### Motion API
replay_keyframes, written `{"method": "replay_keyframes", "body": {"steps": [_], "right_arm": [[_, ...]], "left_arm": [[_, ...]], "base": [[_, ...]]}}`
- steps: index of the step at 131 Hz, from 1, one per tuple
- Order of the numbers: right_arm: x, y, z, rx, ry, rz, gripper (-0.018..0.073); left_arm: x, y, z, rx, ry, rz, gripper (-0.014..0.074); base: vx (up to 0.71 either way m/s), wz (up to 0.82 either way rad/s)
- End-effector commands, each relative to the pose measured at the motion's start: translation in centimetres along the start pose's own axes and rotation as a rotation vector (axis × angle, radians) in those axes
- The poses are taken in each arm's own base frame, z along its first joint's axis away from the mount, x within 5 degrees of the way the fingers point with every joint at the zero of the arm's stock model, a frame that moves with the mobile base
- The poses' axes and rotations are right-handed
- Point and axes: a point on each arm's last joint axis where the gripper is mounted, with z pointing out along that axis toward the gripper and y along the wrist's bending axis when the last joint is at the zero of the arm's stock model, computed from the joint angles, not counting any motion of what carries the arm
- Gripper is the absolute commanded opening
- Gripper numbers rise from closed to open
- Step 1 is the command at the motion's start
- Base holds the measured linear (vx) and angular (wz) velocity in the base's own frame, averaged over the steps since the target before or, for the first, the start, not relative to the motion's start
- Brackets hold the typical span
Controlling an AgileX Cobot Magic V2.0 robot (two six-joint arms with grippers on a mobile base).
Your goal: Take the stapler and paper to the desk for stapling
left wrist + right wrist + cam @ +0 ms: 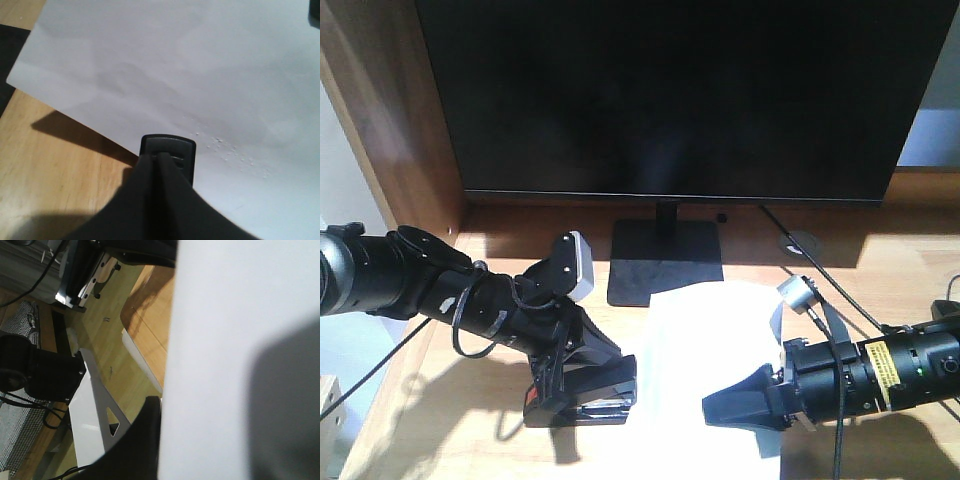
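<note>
The black stapler, orange patch at its rear, lies on the light wooden desk. Its nose reaches over the left edge of the white paper. My left gripper is shut, fingers pressed together, tips resting on top of the stapler's front end. From the right, my right gripper is shut on the paper's near part. In the right wrist view one dark finger lies against the sheet; the other shows only as a shadow behind it. The paper's left edge casts a shadow on the desk.
A large black monitor stands at the back on a square base, just behind the paper. A dark brown side panel closes the left. A cable runs past a grommet at the back right.
</note>
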Motion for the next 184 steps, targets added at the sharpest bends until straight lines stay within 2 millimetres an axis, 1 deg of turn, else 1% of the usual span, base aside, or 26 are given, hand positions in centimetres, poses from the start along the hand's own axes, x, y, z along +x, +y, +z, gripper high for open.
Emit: {"method": "replay_keyframes", "body": {"steps": [1, 22, 45, 65, 83, 112, 133, 152, 184], "right_arm": [[-0.4, 0.6, -0.4, -0.004, 0.000, -0.008, -0.0003], [-0.6, -0.4, -0.5, 0.109, -0.020, 0.025, -0.0003], [-0.6, -0.8, -0.3, 0.100, -0.018, 0.046, -0.0003], [-0.6, -2.0, 0.2, 0.093, 0.001, 0.081, -0.0003], [-1.4, -2.9, 0.5, 0.089, 0.005, 0.094, -0.0003], [-3.5, -3.8, 0.7, 0.073, -0.006, 0.103, -0.0003], [-4.3, -4.3, 0.9, 0.042, -0.004, 0.101, -0.0003], [-4.2, -4.5, 1.2, 0.011, 0.007, 0.120, -0.0003], [-3.9, -4.0, 3.0, -0.014, 0.069, 0.102, -0.0003]], "left_arm": [[-2.1, -0.3, -1.0, -0.009, -0.076, 0.022, -0.0006], [-2.1, -0.3, -1.0, -0.009, -0.076, 0.022, -0.0006], [-2.1, -0.3, -1.0, -0.009, -0.076, 0.022, -0.0006], [-2.1, -0.3, -1.0, -0.009, -0.076, 0.022, -0.0006], [-2.1, -0.3, -1.0, -0.009, -0.076, 0.022, -0.0006], [-2.1, -0.3, -1.0, -0.009, -0.076, 0.022, -0.0006], [-2.1, -0.3, -1.0, -0.009, -0.076, 0.022, -0.0006], [-2.1, -0.3, -1.0, -0.009, -0.076, 0.022, -0.0006], [-2.1, -0.3, -1.0, -0.009, -0.076, 0.022, -0.0006]], "base": [[0.00, 0.00], [0.00, 0.00], [0.00, 0.00], [0.00, 0.00], [0.00, 0.00], [0.00, 0.00], [0.00, 0.00], [0.00, 0.00], [0.00, 0.00]]}}
